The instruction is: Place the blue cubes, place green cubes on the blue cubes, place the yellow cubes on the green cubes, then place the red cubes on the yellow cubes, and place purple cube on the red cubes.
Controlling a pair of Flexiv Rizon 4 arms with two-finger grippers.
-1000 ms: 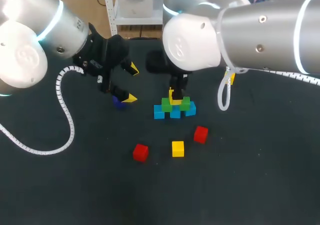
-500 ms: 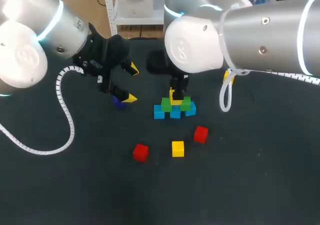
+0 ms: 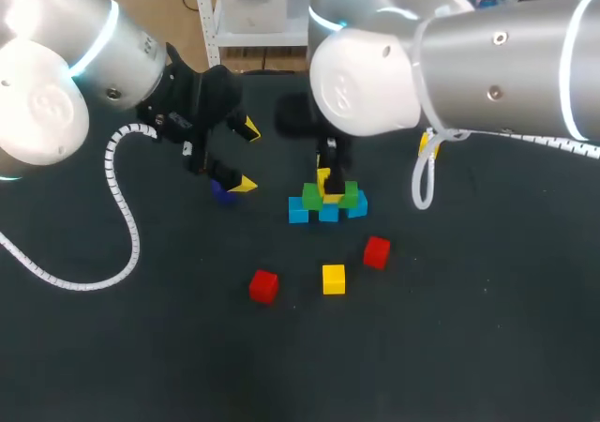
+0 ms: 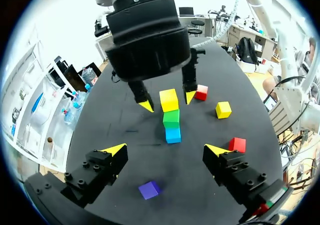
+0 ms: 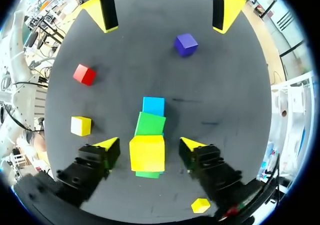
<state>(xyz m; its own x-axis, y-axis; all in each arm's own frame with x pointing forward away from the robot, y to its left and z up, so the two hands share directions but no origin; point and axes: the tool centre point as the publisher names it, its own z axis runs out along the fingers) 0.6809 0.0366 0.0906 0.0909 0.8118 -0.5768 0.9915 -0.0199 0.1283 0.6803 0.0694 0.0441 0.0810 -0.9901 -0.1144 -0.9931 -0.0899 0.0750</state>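
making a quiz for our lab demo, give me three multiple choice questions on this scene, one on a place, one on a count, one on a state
1. Where is the purple cube?
A) held up in the air
B) on top of other cubes
C) on the table, below the left hand

2. How many red cubes lie loose on the table?
A) one
B) two
C) four

3. What state is the right hand in?
A) open, fingers either side of the top yellow cube
B) shut on a cube
C) open, nothing between its fingers

Answers:
1 C: it lies alone on the table under that hand.
2 B: two sit apart in the head view.
3 A: gaps show on both sides of the cube.
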